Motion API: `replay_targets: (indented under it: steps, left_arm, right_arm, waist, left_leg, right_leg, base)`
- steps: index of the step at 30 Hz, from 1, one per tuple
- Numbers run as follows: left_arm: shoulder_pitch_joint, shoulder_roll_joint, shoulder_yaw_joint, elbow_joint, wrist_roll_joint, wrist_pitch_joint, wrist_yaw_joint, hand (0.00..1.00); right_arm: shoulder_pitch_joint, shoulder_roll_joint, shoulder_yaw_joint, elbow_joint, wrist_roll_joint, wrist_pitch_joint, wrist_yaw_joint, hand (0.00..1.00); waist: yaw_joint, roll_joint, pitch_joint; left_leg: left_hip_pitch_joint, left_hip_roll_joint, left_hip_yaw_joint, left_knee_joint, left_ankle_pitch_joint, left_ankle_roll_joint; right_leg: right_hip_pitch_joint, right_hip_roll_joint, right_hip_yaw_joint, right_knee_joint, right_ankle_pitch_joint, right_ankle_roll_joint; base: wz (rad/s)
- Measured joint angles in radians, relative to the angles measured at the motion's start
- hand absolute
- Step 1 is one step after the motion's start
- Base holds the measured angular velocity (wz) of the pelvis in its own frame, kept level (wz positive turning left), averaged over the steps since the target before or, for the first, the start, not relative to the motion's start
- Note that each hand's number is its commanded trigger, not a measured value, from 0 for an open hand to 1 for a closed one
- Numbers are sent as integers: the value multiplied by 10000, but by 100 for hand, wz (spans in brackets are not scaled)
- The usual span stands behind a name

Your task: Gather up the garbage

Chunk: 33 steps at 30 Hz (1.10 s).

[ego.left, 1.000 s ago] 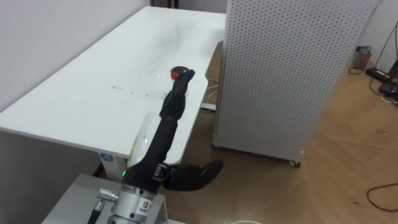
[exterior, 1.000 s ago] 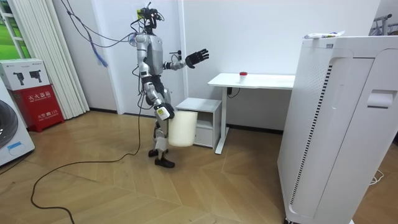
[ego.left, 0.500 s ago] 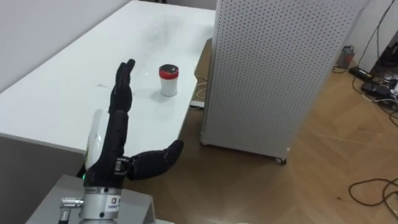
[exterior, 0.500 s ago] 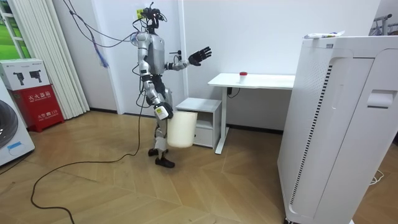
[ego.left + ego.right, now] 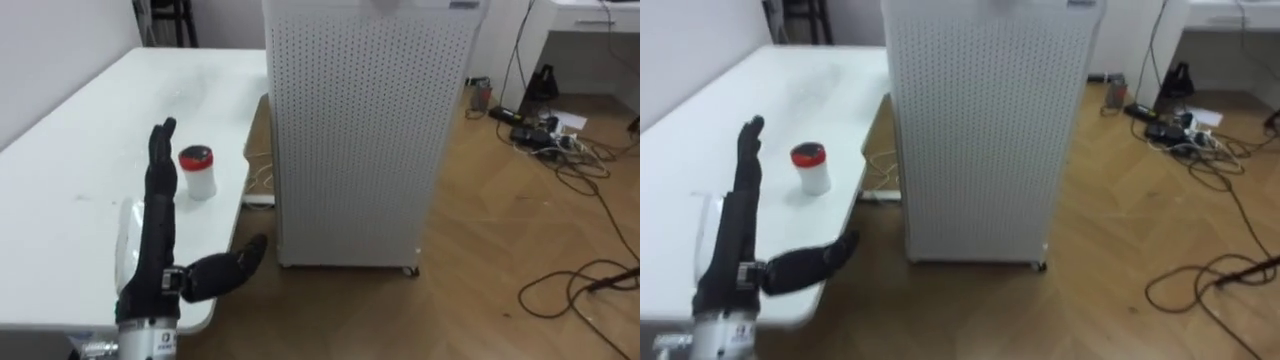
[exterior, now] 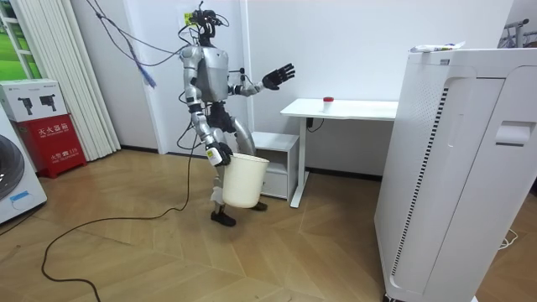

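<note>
A tall white cabinet (image 5: 365, 140) with a flat metal face punched all over with small round holes stands on the wood-plank floor (image 5: 500, 240), just beside the long edge of the bench (image 5: 80, 150). Only a narrow strip of floor parts them. Past the cabinet, well away from the bench, dark cables (image 5: 570, 170) loop across the floor. The bench is a smooth white rectangular slab. In the room view a low white drawer unit (image 6: 277, 159) sits under its end, and the robot stands just off that end.

A round white plastic bucket (image 6: 243, 180), tilted, hangs at the right hand (image 6: 217, 154) beside the robot's thigh. Its grip is too small to make out.

The left hand (image 5: 157, 245) is raised short of the bench, dark fingers straight and together, thumb spread wide to the side, holding nothing.

1 small white cylindrical jar (image 5: 197, 172) with a red lid stands on the bench near the cabinet-side edge. It is upright, with its long axis vertical and its lid up, and clear of the hand.
</note>
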Motion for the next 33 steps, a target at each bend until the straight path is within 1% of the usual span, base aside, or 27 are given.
replay_targets:
  steps: [1, 2, 4, 5, 6, 7, 8, 9, 10, 11, 12, 13, 14, 16, 17, 18, 19, 20, 21, 22, 23, 24, 26, 28, 30, 31, 33]
  left_arm:
    - [52, -11, 17, -3, 1, 0, 50, 0]
    - [92, -15, 54, -3, -13, 0, 47, 0]
    - [91, -14, 131, -4, -43, 0, 49, 0]
    - [90, -11, 242, -3, -18, 1, 49, 0]
    - [87, -16, 300, -3, -10, 1, 50, 0]
    - [49, 10, 358, -4, -68, -1, 53, 0]
    - [32, 37, 382, -10, -139, -27, 52, 0]
    - [29, 45, 392, -10, -144, -34, 52, 0]
    - [24, 55, 399, -9, -125, -36, 52, 0]
    - [16, 52, 392, -10, -77, -37, 53, 0]
    - [8, 71, 399, -10, -61, -41, 104, 0]
    - [6, 81, 405, -11, -61, -41, 139, 0]
    - [-8, 91, 406, -66, -52, -43, 244, 0]
    - [-38, 91, 465, -159, 40, -63, 336, 0]
    - [-91, 90, 499, -181, 141, -73, 433, 0]
    - [-138, 94, 506, -181, 135, -72, 471, 0]
    - [-225, 99, 581, -184, 127, -73, 609, 0]
    - [-282, 104, 650, -183, 121, -72, 737, 0]
    - [-290, 108, 652, -183, 125, -76, 754, 0]
    - [-251, 84, 621, -159, 127, -74, 751, 0]
    - [-189, 84, 566, -167, 159, -80, 740, 0]
    - [-212, 95, 604, -218, 163, -81, 745, 0]
    - [-234, 118, 662, -224, 162, -81, 763, 0]
    - [-227, 119, 660, -225, 160, -82, 873, 0]
    - [-225, 122, 703, -242, 162, -81, 990, 0]
    - [-225, 124, 703, -257, 162, -81, 998, 0]
    - [-221, 125, 710, -292, 169, -76, 998, 0]
  right_arm:
    - [0, -3, -1, -6, -33, 5, 7, 100]
    - [-3, 53, 0, -20, -50, 5, 7, 100]
    - [-18, 85, -8, -106, -196, 6, -26, 100]
    - [-96, 82, -7, -119, -359, 7, -94, 100]
    - [-130, 81, 6, -116, -411, 8, -93, 100]
    - [-157, 81, 81, -138, -484, 10, -83, 100]
    - [-166, 76, 114, -204, -612, 14, -74, 100]
    - [-173, 78, 114, -211, -633, 15, -73, 100]
    - [-187, 57, 148, -212, -630, 25, -77, 100]
    - [-195, 17, 218, -213, -612, 30, -78, 100]
    - [-221, 33, 235, -213, -566, 29, -85, 100]
    - [-222, 46, 247, -246, -538, 35, -87, 100]
    - [-213, 35, 216, -420, -545, 41, -129, 100]
    - [-267, 18, 193, -484, -712, 39, -185, 100]
    - [-326, 7, 215, -485, -769, 32, -184, 100]
    - [-329, 8, 236, -494, -757, 28, -182, 100]
    - [-366, 7, 303, -516, -757, 14, -180, 100]
    - [-419, 44, 294, -571, -819, -6, -182, 100]
    - [-412, 84, 293, -596, -877, -26, -180, 100]
    - [-366, 78, 270, -593, -899, -26, -181, 100]
    - [-253, 78, 215, -592, -946, -27, -152, 100]
    - [-252, 48, 211, -587, -952, -28, -46, 100]
    - [-259, 29, 288, -590, -961, -32, 131, 100]
    - [-262, 23, 435, -575, -964, -45, 129, 100]
    - [-261, 18, 656, -537, -977, -46, 177, 100]
    - [-255, 18, 673, -537, -974, -46, 250, 100]
    - [-273, 18, 678, -522, -1055, -46, 411, 100]
  waist:
    - [4, -36, 6]
    - [50, -101, 10]
    - [49, -139, 1]
    - [178, -135, 6]
    - [223, -134, 8]
    - [231, -126, 17]
    - [233, -141, 30]
    - [239, -162, 38]
    - [257, -197, 61]
    - [274, -179, 73]
    - [321, -154, 98]
    - [337, -156, 96]
    - [324, -126, 103]
    - [318, -103, 120]
    - [301, 106, 230]
    - [286, 163, 252]
    - [288, 286, 302]
    - [181, 344, 322]
    - [114, 290, 300]
    - [21, 328, 274]
    - [-46, 315, 89]
    - [-16, 319, 76]
    - [63, 295, 75]
    - [200, 235, 74]
    - [347, 103, 91]
    - [411, 65, 84]
    - [573, -14, 108]
  left_leg:
    - [44, -89, 13, -2, 220, 153]
    - [50, -165, 26, 113, 165, 309]
    - [48, -290, 62, 201, 50, 457]
    - [106, -314, 155, 209, -87, 496]
    - [160, -342, 159, 213, -156, 503]
    - [242, -423, 126, 318, -353, 521]
    - [299, -533, 126, 503, -591, 552]
    - [341, -637, 123, 567, -708, 591]
    - [441, -776, 152, 628, -935, 659]
    - [534, -826, 218, 793, -1183, 731]
    - [644, -836, 296, 903, -1332, 789]
    - [684, -868, 303, 941, -1415, 815]
    - [695, -907, 294, 1115, -1576, 909]
    - [795, -968, 230, 1184, -1742, 1016]
    - [885, -946, -36, 1202, -1820, 1045]
    - [914, -953, -282, 1182, -1823, 1049]
    - [926, -954, -642, 1090, -1815, 1044]
    - [931, -966, -831, 1048, -1807, 1038]
    - [995, -1092, -1013, 1040, -1809, 1035]
    - [1041, -1128, -1193, 1039, -1815, 1025]
    - [1099, -1169, -1435, 944, -1810, 1002]
    - [1194, -1159, -1626, 800, -1777, 946]
    - [1404, -1106, -1789, 545, -1733, 879]
    - [1625, -1079, -1958, 282, -1707, 843]
    - [1765, -1069, -2126, 110, -1696, 828]
    - [1752, -1067, -2151, 104, -1696, 828]
    - [1720, -1039, -2214, 58, -1687, 813]
  right_leg:
    - [1, -45, 74, -12, -10, -4]
    - [31, -93, 194, -34, -61, 31]
    - [99, -205, 291, -160, -125, 102]
    - [115, -290, 455, -219, -153, 152]
    - [157, -325, 485, -256, -160, 163]
    - [282, -410, 462, -281, -243, 214]
    - [319, -532, 476, -60, -451, 265]
    - [340, -629, 467, 71, -596, 293]
    - [383, -803, 461, 375, -833, 385]
    - [328, -924, 367, 904, -934, 522]
    - [91, -1053, 124, 1709, -921, 547]
    - [-41, -1164, 44, 2152, -885, 605]
    - [-253, -1330, -94, 2876, -756, 797]
    - [-516, -1363, -123, 3486, -540, 939]
    - [-669, -1306, -204, 3772, -396, 954]
    - [-721, -1313, -291, 3602, -488, 964]
    - [-974, -1246, -462, 2922, -733, 956]
    - [-1158, -1159, -424, 1934, -688, 949]
    - [-1231, -1155, -351, 868, -78, 899]
    - [-1210, -1153, -388, 870, 170, 818]
    - [-978, -1134, -422, 645, 187, 819]
    - [-711, -1043, -616, 361, 235, 759]
    - [-334, -948, -720, -104, 307, 730]
    - [18, -904, -951, -516, 361, 726]
    - [279, -837, -1039, -810, 380, 726]
    - [306, -821, -1053, -884, 384, 722]
    - [410, -789, -1221, -1154, 455, 696]
  base:
    - [-26]
    - [-21]
    - [-10]
    - [-25]
    - [-34]
    - [-19]
    - [-10]
    - [0]
    - [0]
    - [-8]
    - [-10]
    - [4]
    - [20]
    - [17]
    - [8]
    - [11]
    - [24]
    - [42]
    - [57]
    - [68]
    - [58]
    - [47]
    - [28]
    - [24]
    - [21]
    - [17]
    - [13]
